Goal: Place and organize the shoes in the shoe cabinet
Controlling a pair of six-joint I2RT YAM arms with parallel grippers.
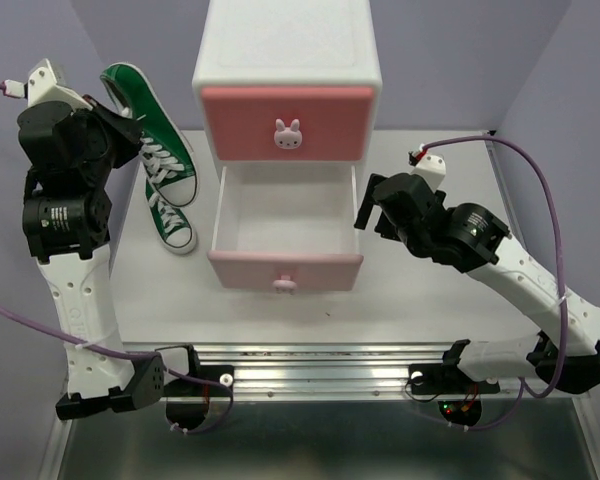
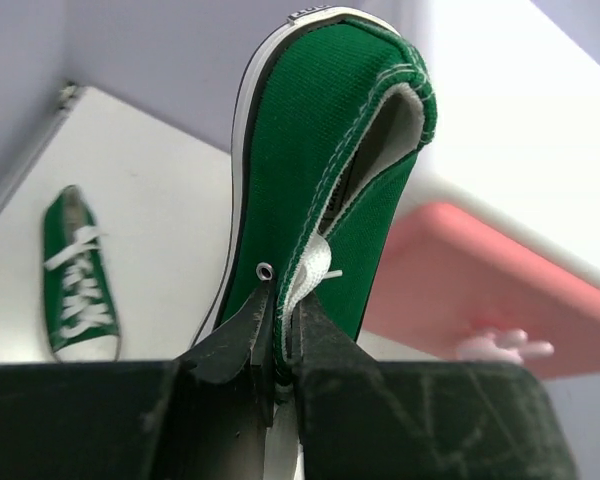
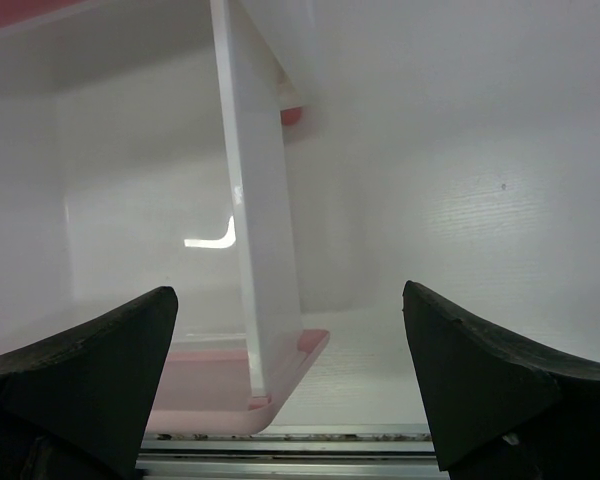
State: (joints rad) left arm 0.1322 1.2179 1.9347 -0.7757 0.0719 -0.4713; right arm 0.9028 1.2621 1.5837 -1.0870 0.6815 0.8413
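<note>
Cabinet [image 1: 285,50] with lower drawer [image 1: 285,270] open.
Left of the cabinet, the left gripper [image 2: 277,330] pinches a raised green shoe [image 2: 320,150]; a second green shoe [image 1: 170,215] lies on the table [image 1: 430,300]. The drawer's white floor shows; the right gripper [image 3: 288,300] gapes wide just right of it.

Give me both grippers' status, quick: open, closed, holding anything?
Left gripper: closed on a green sneaker, pinching its side near the eyelets.
Right gripper: open, holding nothing, at the lower drawer's side wall.
</note>
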